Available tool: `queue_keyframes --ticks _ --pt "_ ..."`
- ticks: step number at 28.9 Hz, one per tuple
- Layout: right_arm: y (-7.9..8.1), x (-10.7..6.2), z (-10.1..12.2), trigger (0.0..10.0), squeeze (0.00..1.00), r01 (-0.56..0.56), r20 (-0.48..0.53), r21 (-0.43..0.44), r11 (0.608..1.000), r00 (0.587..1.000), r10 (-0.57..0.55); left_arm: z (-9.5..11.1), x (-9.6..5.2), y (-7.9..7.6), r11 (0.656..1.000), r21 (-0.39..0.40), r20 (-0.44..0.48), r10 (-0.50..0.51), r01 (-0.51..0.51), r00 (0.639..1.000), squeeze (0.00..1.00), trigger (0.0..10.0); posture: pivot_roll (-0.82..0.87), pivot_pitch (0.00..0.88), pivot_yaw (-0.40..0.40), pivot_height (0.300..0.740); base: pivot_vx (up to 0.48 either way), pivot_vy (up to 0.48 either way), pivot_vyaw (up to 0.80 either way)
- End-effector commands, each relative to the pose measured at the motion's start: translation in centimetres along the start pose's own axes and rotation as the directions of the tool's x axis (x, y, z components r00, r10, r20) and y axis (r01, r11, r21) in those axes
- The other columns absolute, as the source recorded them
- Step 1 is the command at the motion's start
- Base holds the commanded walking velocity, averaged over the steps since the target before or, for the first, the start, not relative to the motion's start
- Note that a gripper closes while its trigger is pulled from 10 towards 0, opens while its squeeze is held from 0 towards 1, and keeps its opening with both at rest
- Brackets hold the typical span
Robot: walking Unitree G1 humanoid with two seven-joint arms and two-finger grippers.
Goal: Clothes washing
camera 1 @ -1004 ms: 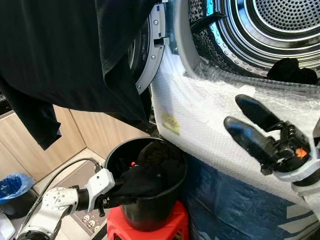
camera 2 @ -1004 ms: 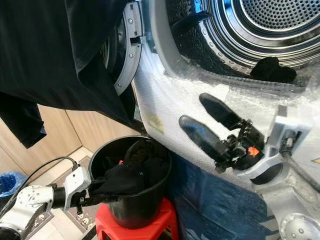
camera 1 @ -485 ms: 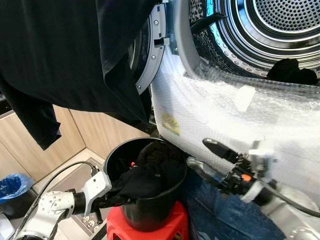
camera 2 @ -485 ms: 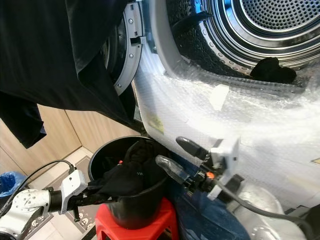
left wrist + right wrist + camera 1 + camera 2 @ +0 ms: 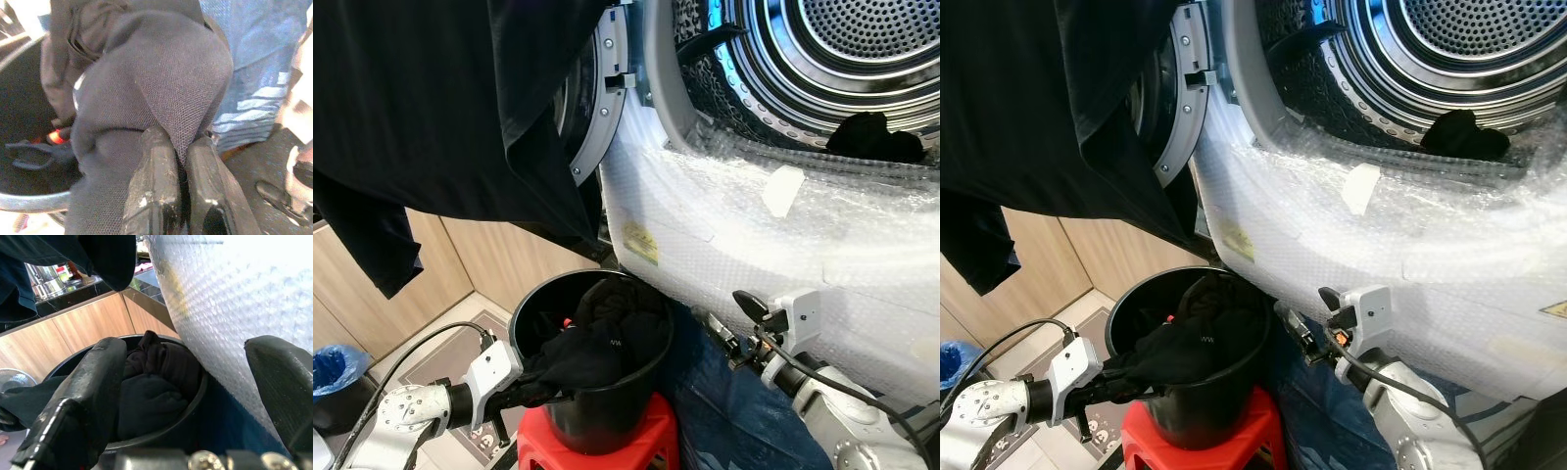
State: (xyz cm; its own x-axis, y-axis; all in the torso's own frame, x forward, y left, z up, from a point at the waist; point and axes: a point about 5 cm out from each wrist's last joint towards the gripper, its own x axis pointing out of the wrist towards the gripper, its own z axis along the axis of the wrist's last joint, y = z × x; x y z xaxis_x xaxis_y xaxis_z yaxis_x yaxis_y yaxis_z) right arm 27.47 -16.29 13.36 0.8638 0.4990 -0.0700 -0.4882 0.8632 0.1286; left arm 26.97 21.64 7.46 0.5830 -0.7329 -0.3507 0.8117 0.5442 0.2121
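At the far left, one large black garment (image 5: 431, 108) is seen hanging from above, draped in front of the open washer door (image 5: 597, 108). Below it, the left pincer (image 5: 514, 392) is held low beside one black bucket (image 5: 607, 416), and its two fingers (image 5: 156, 196) are pressed together on a fold of a dark garment (image 5: 161, 83) that trails over the bucket's rim. One pile of dark clothes (image 5: 612, 328) is heaped inside the bucket, which is set on one red stool (image 5: 651, 436). A small red spot can be made out among the clothes near the rim, though what it is cannot be told.

To the right of the bucket, the front of one washing machine (image 5: 754, 235) is wrapped in bubble wrap, with one yellow sticker (image 5: 641, 243) on it. Its steel drum (image 5: 862, 59) stands open, and one black garment (image 5: 871, 137) is lying at the drum's lower lip. Under the machine's front, blue fabric (image 5: 724, 411) is seen. The right pincer (image 5: 729, 318) is held low beside the bucket, just in front of the wrapped panel; its two fingers (image 5: 78, 421) are spread wide apart, with nothing between them.
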Motion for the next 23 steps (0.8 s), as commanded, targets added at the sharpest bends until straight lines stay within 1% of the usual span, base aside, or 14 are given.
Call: queue_keyframes --ticks 1,3,4,8,9,11,12,16,21,22,23 --pt "0.0 -0.1 -0.1 10.0 0.0 0.01 0.018 0.002 1.0 1.0 -0.01 0.5 -1.0 0.8 0.999 0.013 0.007 0.052 -0.052 0.999 0.0 0.0 -0.06 0.026 0.054 0.74 0.0 0.0 0.0" --pt "0.0 -0.1 -0.1 10.0 0.0 0.009 0.031 0.006 1.0 0.999 -0.009 0.9 -1.2 1.0 0.996 0.028 0.029 0.081 -0.081 0.996 0.0 0.0 -0.06 0.026 0.054 0.74 0.0 0.0 0.0" --pt "0.1 -0.2 0.0 10.0 0.0 0.005 0.044 0.013 1.0 0.999 -0.006 1.4 -1.5 0.9 0.994 0.026 0.051 0.104 -0.105 0.993 0.0 0.0 -0.05 0.026 0.049 0.74 0.0 0.0 0.0" --pt "0.2 -0.2 -0.1 10.0 0.0 0.006 0.047 0.012 1.0 0.999 -0.006 2.3 -2.1 0.7 0.987 0.013 0.089 0.155 -0.157 0.984 0.0 0.0 -0.05 0.026 0.04 0.74 0.0 0.0 0.0" --pt "0.2 -0.2 -0.1 10.0 0.0 0.007 0.05 0.006 1.0 0.999 -0.008 2.6 -2.3 0.6 0.984 0.017 0.102 0.176 -0.178 0.979 0.0 0.0 -0.04 0.026 0.032 0.74 0.0 0.0 0.0" --pt "0.3 0.0 0.1 10.0 0.0 -0.006 0.071 0.013 1.0 0.997 0.005 3.4 -2.7 0.6 0.975 -0.002 0.138 0.222 -0.224 0.965 0.0 0.0 -0.03 0.025 0.022 0.74 0.0 0.0 0.0" --pt "0.3 0.0 0.1 10.0 0.0 -0.007 0.074 0.013 1.0 0.997 0.006 3.5 -2.7 0.6 0.973 -0.005 0.142 0.229 -0.231 0.963 0.0 0.0 -0.03 0.025 0.022 0.74 0.0 0.0 0.0" --pt "0.6 -0.1 1.0 10.0 0.0 -0.055 0.142 0.015 0.998 0.988 0.052 5.2 -3.2 0.8 0.965 -0.045 0.212 0.263 -0.26 0.941 0.0 0.0 -0.02 0.022 0.007 0.74 0.0 0.0 0.0" --pt "0.8 -0.2 1.5 10.0 0.0 -0.089 0.173 -0.003 0.996 0.981 0.088 7.0 -3.5 1.2 0.957 -0.076 0.261 0.29 -0.28 0.92 0.0 0.0 -0.02 0.019 -0.004 0.74 0.0 0.0 0.0" --pt "0.9 -0.4 1.9 10.0 0.0 -0.117 0.192 -0.011 0.993 0.974 0.117 8.8 -3.6 1.3 0.962 -0.084 0.309 0.272 -0.259 0.911 0.0 10.0 -0.02 0.018 -0.007 0.74 0.0 0.0 0.0" --pt "1.0 -0.4 2.1 10.0 0.0 -0.133 0.199 -0.026 0.991 0.97 0.136 10.3 -3.7 1.5 0.969 -0.083 0.35 0.248 -0.234 0.903 0.0 10.0 -0.02 0.014 -0.012 0.74 0.0 0.0 0.0"
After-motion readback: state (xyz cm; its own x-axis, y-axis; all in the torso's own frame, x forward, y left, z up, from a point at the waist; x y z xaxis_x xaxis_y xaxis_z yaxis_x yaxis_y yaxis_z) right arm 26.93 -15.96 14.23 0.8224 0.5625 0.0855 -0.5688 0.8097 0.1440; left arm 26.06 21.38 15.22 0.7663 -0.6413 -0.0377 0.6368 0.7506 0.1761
